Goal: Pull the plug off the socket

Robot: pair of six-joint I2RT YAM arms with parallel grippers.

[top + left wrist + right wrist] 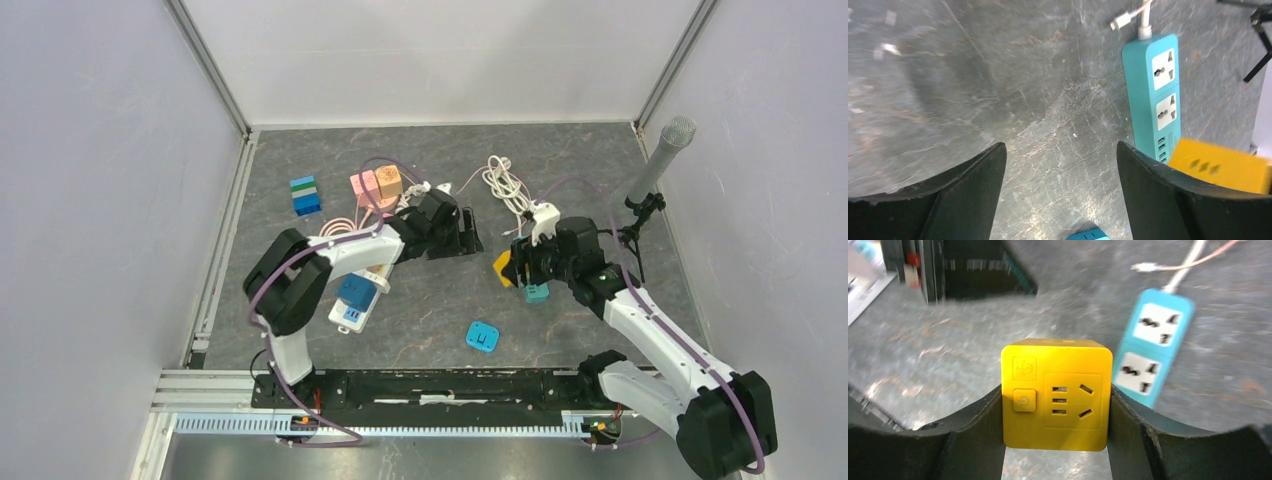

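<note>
We see the yellow socket cube (1055, 397) near the middle of the table (420, 310), right of centre, pinched btwn the two black fingers of the right gripper (1055, 390). The fingers press on its left and right sides. Its front face, w/ a square power button and outlet slots, is turned toward the right wrist camera. From above, the cube (503, 268) shows as a yellow patch at the tip of the R arm.

Just beside the cube, a teal power strip (1153, 352) lies flat on the table w/ two white outlets facing up and a white cord leaving its far end. In the left wrist view, the cube's corner (1220, 165) covers the strip's (1153, 95) near end.

The left gripper (1060, 190) hangs over bare grey stone, fingers spread wide w/ nothing btwn them. From above it (465, 235) sits left of the R gripper, apart from it.

Further out, a blue cube (484, 336) rests nearer the arm bases. A pink cube (365, 185) and an orange cube (389, 180) touch near the back, and a coiled white cable (505, 180) lies to their right. A white power strip (352, 305) lies under the L arm. A microphone (660, 160) stands at the far right edge.
</note>
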